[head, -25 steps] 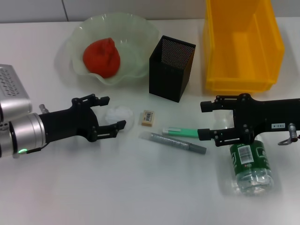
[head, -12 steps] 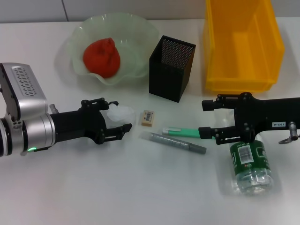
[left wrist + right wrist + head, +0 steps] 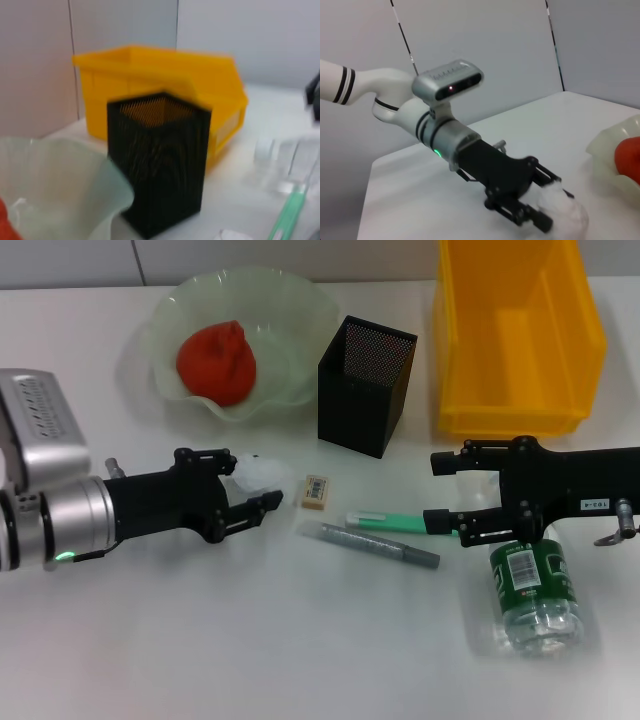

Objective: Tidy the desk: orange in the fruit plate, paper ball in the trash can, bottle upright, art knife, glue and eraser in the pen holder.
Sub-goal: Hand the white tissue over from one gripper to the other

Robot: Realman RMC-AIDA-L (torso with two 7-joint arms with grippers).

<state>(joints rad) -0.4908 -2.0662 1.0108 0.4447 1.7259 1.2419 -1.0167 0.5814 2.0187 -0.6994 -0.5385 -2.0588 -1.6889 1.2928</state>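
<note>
The white paper ball (image 3: pixel 262 473) lies on the desk between the open fingers of my left gripper (image 3: pixel 254 479); the right wrist view shows the ball (image 3: pixel 566 214) at that gripper's tips (image 3: pixel 551 207). My right gripper (image 3: pixel 433 494) is open, just above the bottle (image 3: pixel 535 585), which lies on its side. The orange (image 3: pixel 216 362) sits in the fruit plate (image 3: pixel 300 315). The eraser (image 3: pixel 316 491), green art knife (image 3: pixel 385 521) and grey glue stick (image 3: pixel 380 545) lie in front of the pen holder (image 3: pixel 362 388). The trash can (image 3: pixel 515 415) stands at the back right.
The left wrist view shows the pen holder (image 3: pixel 160 165) in front of the trash can (image 3: pixel 150 70), with the fruit plate's rim (image 3: pixel 75 165) beside it. The art knife and glue stick lie between the two grippers.
My left gripper has moved right, so that its fingers now stand on either side of the paper ball. The right arm has barely moved.
</note>
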